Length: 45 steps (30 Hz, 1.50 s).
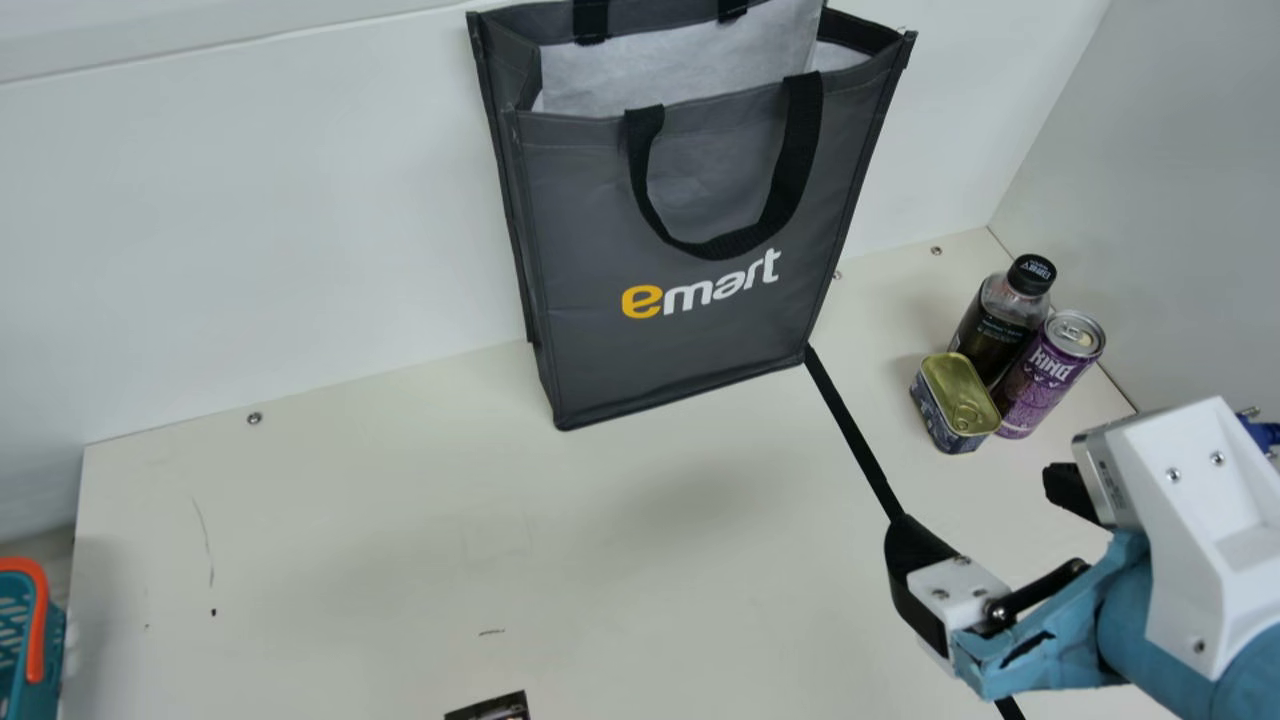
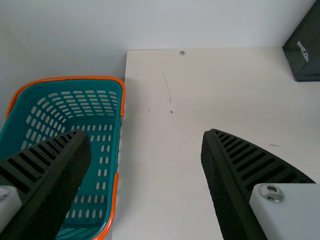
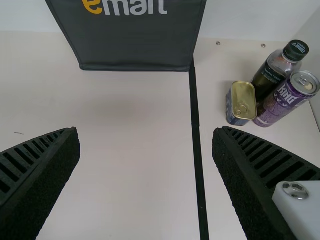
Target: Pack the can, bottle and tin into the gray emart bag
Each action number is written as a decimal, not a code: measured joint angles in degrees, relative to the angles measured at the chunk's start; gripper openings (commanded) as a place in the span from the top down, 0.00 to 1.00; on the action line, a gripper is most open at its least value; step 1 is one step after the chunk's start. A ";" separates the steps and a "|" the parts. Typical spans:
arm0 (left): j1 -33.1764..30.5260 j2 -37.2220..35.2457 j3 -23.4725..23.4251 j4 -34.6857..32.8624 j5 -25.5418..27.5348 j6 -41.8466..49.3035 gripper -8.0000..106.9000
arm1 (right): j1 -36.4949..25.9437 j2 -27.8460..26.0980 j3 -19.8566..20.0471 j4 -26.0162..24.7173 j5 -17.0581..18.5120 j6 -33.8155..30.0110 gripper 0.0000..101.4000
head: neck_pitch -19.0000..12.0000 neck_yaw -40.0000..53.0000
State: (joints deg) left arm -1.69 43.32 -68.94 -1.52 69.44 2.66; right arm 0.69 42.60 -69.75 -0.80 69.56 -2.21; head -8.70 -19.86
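Over the black line (image 1: 853, 425), the right gripper (image 1: 980, 505) has its fingers spread wide, with nothing between them. Past it, right of the bag (image 1: 690, 190), the tin (image 1: 957, 392), can (image 1: 1048, 385) and bottle (image 1: 990, 330) stand upright, close together, nearest this arm.

Beyond the right tool (image 1: 980, 503), black at its fingers, the gray emart bag (image 1: 590, 220) has black handles and yellow and white lettering. The can (image 1: 1045, 388) is purple with a silver top, the tin (image 1: 957, 400) gold-lidded with dark blue sides, the bottle (image 1: 995, 325) black-capped. The basket (image 2: 75, 78) below the left tool (image 2: 146, 132) is teal, trimmed orange.
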 measured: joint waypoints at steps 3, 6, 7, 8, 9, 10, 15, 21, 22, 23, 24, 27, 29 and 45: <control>0.00 0.00 0.00 0.00 0.00 0.00 0.15 | 0.00 0.00 0.00 0.00 0.00 0.00 0.10 | 0.00 -0.09; 0.00 0.00 0.00 0.00 0.00 0.00 0.15 | 0.00 0.00 0.00 0.00 0.00 0.00 0.10 | 0.00 -0.09; 0.00 0.00 0.00 0.00 0.00 0.00 0.15 | 0.00 0.00 0.00 0.00 0.00 0.00 0.10 | 0.00 -0.09; 0.00 0.00 0.00 0.00 0.00 0.00 0.15 | 0.00 0.00 0.00 0.00 0.00 0.00 0.10 | 0.00 -0.09; 0.00 0.00 0.00 0.00 0.00 0.00 0.15 | 0.00 0.00 0.00 0.00 0.00 0.00 0.10 | 0.00 -0.09; 0.00 0.00 0.00 0.00 0.00 0.00 0.15 | 0.00 0.00 0.00 0.00 0.06 0.00 0.10 | 0.00 -0.09; 0.00 0.00 0.00 0.00 0.00 0.00 0.15 | 0.00 0.00 0.00 0.00 0.03 0.00 0.10 | 0.00 0.00; 0.00 0.00 0.00 0.00 0.00 0.00 0.15 | 0.27 0.54 -0.17 -0.05 -0.16 0.00 0.10 | 0.00 0.00; 0.00 0.00 0.00 0.00 0.00 0.00 0.15 | 0.27 0.77 -0.35 -0.11 -0.28 0.00 0.10 | 0.00 -0.09; 0.00 0.00 0.00 0.00 0.00 0.00 0.15 | 0.27 0.96 -0.41 -0.11 -0.41 0.00 0.10 | 0.00 0.00; 0.00 0.00 0.00 0.00 0.00 0.00 0.15 | 0.27 1.23 -0.62 -0.11 -0.56 0.00 0.10 | 0.00 -0.09; 0.00 0.00 0.00 0.00 0.00 0.00 0.15 | 0.27 2.08 -1.24 -0.22 -0.97 -0.28 0.10 | 0.00 -0.09; 0.00 0.00 0.00 0.00 0.00 0.00 0.15 | 0.22 2.85 -1.72 -0.22 -1.26 -0.78 0.10 | 0.00 -0.09; 0.00 0.00 0.00 0.00 0.00 0.00 0.15 | -2.25 9.33 -7.91 1.71 -2.89 -6.10 0.10 | 0.00 -0.09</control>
State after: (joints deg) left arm -1.69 43.32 -68.94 -1.52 69.44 2.66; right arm -1.57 51.93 -77.66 0.91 66.67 -8.31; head -8.70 -19.95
